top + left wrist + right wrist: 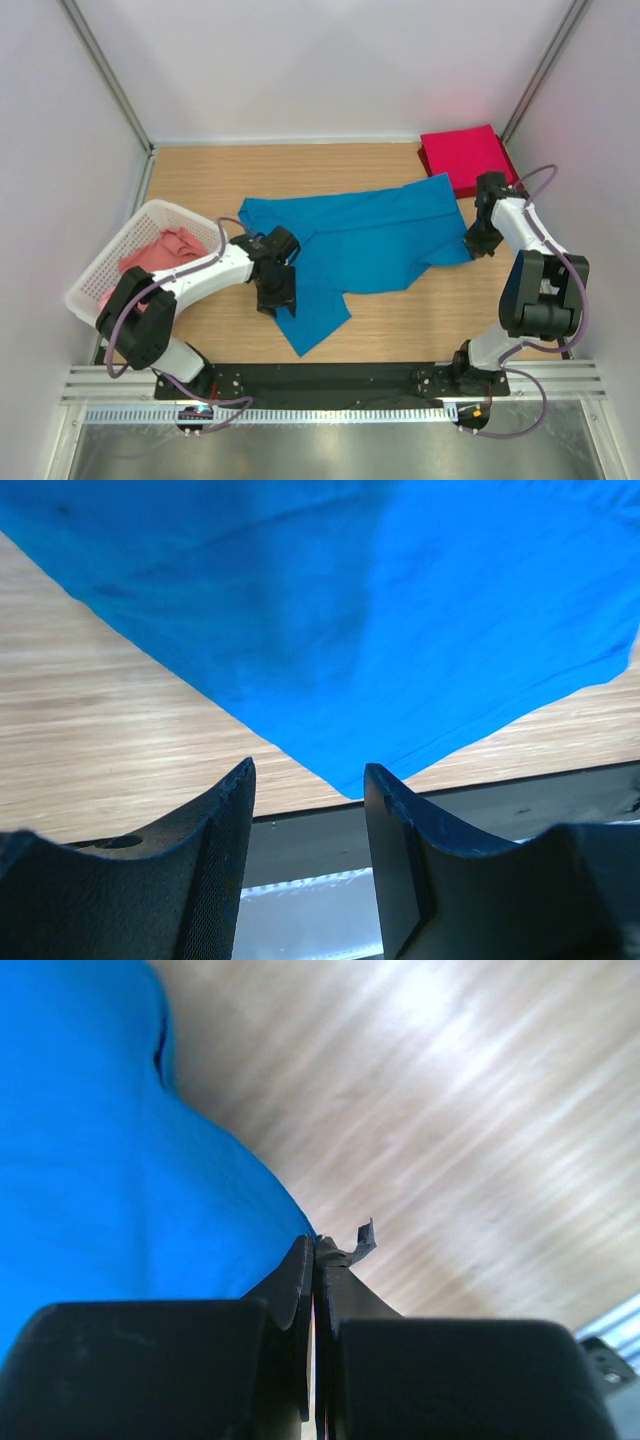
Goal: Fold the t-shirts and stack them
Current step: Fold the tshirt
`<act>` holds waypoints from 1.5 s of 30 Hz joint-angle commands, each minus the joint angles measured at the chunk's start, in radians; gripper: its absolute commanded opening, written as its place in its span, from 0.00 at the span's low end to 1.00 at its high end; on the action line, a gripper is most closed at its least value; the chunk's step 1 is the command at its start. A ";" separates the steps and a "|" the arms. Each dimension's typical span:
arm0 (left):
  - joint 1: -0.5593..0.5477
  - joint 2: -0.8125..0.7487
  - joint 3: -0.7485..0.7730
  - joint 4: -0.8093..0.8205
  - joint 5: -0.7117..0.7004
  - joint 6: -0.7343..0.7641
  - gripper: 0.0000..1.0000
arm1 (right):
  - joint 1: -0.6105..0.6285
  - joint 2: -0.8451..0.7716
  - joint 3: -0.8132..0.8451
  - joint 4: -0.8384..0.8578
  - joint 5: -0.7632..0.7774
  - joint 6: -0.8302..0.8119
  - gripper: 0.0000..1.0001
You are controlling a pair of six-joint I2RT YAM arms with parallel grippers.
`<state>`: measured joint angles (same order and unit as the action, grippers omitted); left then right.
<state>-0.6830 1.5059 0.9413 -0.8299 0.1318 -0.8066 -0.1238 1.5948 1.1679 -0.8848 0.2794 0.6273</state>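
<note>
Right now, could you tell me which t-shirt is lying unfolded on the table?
The blue t-shirt, spread out in the middle; the red t-shirt sits folded at the far right, the pink ones bunched in the basket.

Readable text, labels, brands, numbers, signs: none that I can make out in any of my three views
</note>
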 commanded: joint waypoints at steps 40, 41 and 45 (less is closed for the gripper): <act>-0.190 -0.122 -0.165 -0.046 -0.001 -0.178 0.48 | -0.218 -0.042 -0.157 -0.213 0.228 0.126 0.01; -0.191 -0.131 -0.153 -0.064 0.000 -0.175 0.49 | -0.218 -0.070 -0.155 -0.215 0.227 0.132 0.01; -0.190 -0.151 -0.020 -0.153 -0.030 -0.143 0.55 | -0.215 -0.079 -0.082 -0.201 0.106 0.098 0.04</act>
<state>-0.8700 1.3914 0.8093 -0.9035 0.1230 -0.9623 -0.3378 1.5593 1.0069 -1.0786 0.4412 0.7013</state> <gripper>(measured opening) 0.532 0.034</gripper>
